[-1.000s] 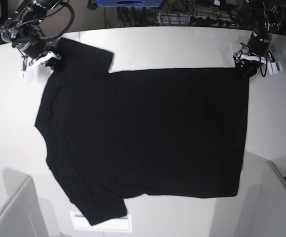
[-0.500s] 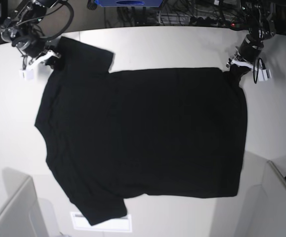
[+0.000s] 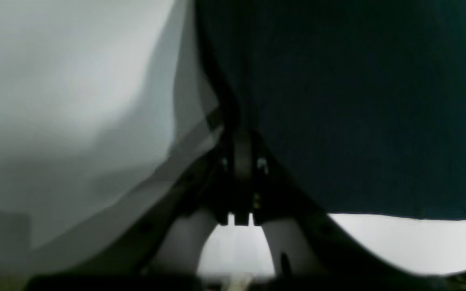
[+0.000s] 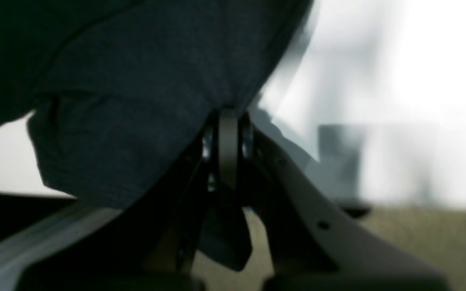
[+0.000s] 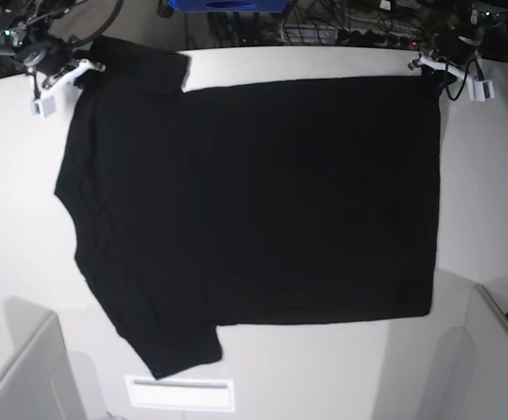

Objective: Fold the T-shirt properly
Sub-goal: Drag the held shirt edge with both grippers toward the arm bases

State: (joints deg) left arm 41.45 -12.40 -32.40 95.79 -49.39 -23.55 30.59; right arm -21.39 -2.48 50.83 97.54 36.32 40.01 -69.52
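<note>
You see the T-shirt (image 5: 254, 201) spread plain-side up across the white desk (image 5: 490, 201). The left claw (image 5: 435, 66) is clamped on its far hem corner, and the right claw (image 5: 86, 67) is clamped on its far shoulder.

Left claw (image 5: 431, 68) closed; T-shirt (image 5: 254, 201) dragged toward far edge.

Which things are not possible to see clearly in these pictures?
- The T-shirt's underside: base view, hidden against the table.
- Left gripper: left wrist view, fingertips buried in black cloth, blurred.
- Right gripper: right wrist view, tips covered by cloth, out of focus.
- Base view: both grippers too small for detail.
</note>
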